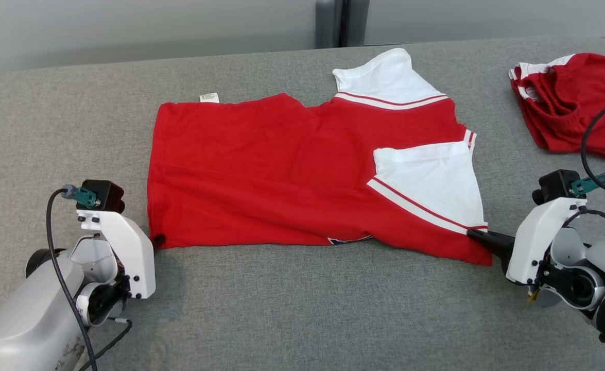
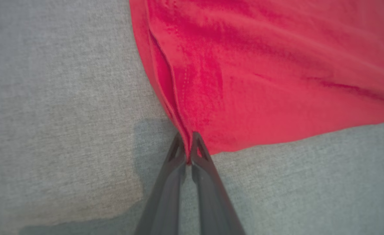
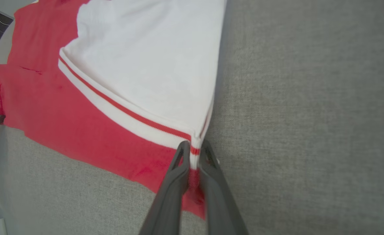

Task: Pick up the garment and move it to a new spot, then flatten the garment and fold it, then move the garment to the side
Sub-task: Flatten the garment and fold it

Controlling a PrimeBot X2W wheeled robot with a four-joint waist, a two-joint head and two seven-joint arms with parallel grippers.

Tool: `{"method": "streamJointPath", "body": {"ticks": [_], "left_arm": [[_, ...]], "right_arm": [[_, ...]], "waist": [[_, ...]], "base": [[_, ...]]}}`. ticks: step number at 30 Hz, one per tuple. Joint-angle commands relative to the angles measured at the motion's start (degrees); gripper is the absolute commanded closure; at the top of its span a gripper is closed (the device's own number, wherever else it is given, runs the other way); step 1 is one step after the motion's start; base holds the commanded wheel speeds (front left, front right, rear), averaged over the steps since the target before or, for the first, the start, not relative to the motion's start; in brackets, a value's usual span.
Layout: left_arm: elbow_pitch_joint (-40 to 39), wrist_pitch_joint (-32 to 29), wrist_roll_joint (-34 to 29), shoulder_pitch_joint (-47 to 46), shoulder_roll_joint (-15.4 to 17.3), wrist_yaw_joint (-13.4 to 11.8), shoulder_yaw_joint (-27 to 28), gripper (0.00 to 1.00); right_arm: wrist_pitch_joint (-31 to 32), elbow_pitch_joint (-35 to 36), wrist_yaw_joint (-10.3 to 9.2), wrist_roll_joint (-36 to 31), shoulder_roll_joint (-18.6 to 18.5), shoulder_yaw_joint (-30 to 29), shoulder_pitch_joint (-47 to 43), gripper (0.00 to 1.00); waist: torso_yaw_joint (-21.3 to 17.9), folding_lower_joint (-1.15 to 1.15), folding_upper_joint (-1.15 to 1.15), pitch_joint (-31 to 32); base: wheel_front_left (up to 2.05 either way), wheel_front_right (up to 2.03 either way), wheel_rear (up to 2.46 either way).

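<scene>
The garment [image 1: 292, 170] is a red shirt with white, red-striped sleeves, spread flat across the grey table. My left gripper [image 1: 157, 240] pinches its near left corner; in the left wrist view that gripper [image 2: 188, 138] is shut with red cloth [image 2: 244, 81] caught between the tips. My right gripper [image 1: 473, 234] grips the near right corner by the folded-in white sleeve [image 1: 431, 180]. In the right wrist view it [image 3: 193, 148] is shut on the striped sleeve hem [image 3: 139, 75]. The other white sleeve [image 1: 384, 77] lies at the far side.
A second red and white garment [image 1: 570, 103] lies crumpled at the table's far right. A white label [image 1: 209, 97] sticks out at the shirt's far edge. Bare grey table [image 1: 302, 309] runs along the near side between my arms. A cable [image 1: 590, 144] loops above my right wrist.
</scene>
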State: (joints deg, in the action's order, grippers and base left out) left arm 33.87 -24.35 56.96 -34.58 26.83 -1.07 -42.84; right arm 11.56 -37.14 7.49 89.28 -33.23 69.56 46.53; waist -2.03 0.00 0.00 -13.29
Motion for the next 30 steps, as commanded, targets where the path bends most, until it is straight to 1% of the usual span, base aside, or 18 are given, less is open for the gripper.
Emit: {"method": "streamJointPath", "body": {"ticks": [1, 8, 14, 20, 25, 26, 30], "left_arm": [[0.61, -0.03, 0.12, -0.76, 0.34, 0.33, -0.23, 1.00], [1.04, 0.02, 0.48, -0.20, 1.02, 1.40, -0.25, 1.00], [-1.03, -0.68, 0.90, 2.16, 2.36, 1.64, -0.66, 1.00], [-5.71, -0.90, 1.50, 6.93, 3.79, 0.71, -1.52, 1.00], [-11.15, -0.81, 1.73, 11.32, 5.13, -1.05, -2.18, 1.00], [-11.15, -0.81, 1.73, 11.32, 5.13, -1.05, -2.18, 1.00], [-15.44, -1.16, 1.93, 14.58, 6.77, -2.72, -2.46, 1.00]], "right_arm": [[0.01, 0.28, 0.02, 0.10, -0.39, 0.20, -0.78, 1.00], [0.51, 0.34, 0.02, 0.59, -1.68, -0.32, -1.24, 1.00], [1.64, 1.72, 0.02, 1.87, -3.57, -0.24, -3.06, 1.00], [1.72, 4.29, 0.02, 3.13, -5.94, -0.12, -6.26, 1.00], [0.49, 7.40, 0.02, 4.44, -8.32, -0.23, -9.54, 1.00], [0.49, 7.40, 0.02, 4.44, -8.32, -0.23, -9.54, 1.00], [-0.97, 10.11, 0.02, 5.29, -10.42, -0.23, -12.02, 1.00]], "waist": [[0.09, 0.00, 0.00, 0.16], [0.49, 0.00, 0.00, 1.63], [1.13, 0.00, 0.00, 4.04], [1.59, 0.00, 0.00, 7.19], [2.32, 0.00, 0.00, 9.38], [2.32, 0.00, 0.00, 9.38], [2.72, 0.00, 0.00, 10.53]], "base": [[0.00, 0.00, 0.00], [0.00, 0.00, 0.00], [0.00, 0.00, 0.00], [0.00, 0.00, 0.00], [0.00, 0.00, 0.00], [0.00, 0.00, 0.00], [0.00, 0.00, 0.00]]}}
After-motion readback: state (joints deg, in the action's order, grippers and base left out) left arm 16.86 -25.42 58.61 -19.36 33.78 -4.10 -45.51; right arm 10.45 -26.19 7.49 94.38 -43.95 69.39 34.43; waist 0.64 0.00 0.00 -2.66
